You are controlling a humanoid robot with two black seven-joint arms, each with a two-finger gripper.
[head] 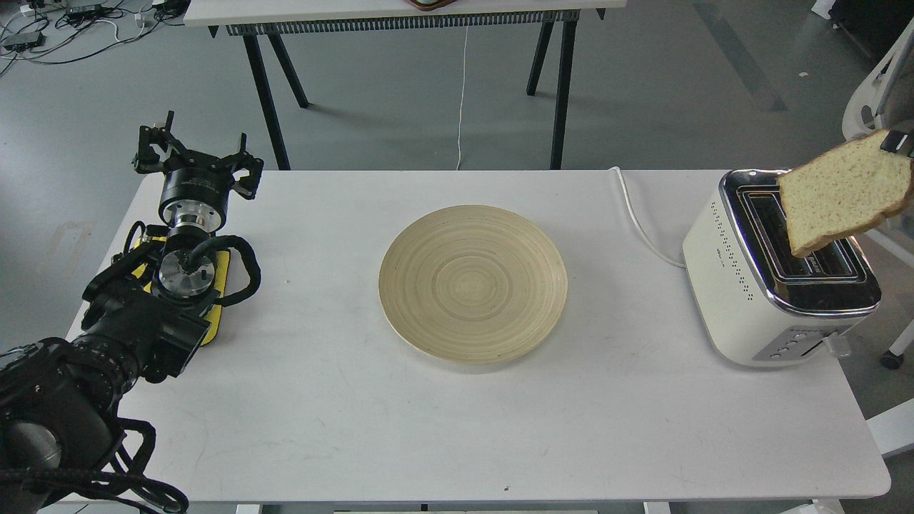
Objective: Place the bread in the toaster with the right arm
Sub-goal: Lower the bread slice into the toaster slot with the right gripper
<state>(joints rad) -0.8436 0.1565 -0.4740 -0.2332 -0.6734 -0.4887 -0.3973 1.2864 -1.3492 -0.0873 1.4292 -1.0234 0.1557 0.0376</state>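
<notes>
The bread [842, 193] hangs tilted in the air over the far end of the toaster's slots, its lower corner just above the chrome top. The cream-white toaster [742, 285] stands at the table's right end, both slots empty. Only a dark fingertip of my right gripper [897, 142] shows, at the bread's upper right corner by the frame edge; it holds the slice and the arm is out of view. My left gripper [196, 158] rests at the table's far left, fingers spread, empty.
A round bamboo plate [473, 283] lies empty in the middle of the white table [457, 428]. The toaster's white cord [638, 218] runs over the table's far edge. A second table [400, 14] stands behind. A white chair [867, 121] is at the right.
</notes>
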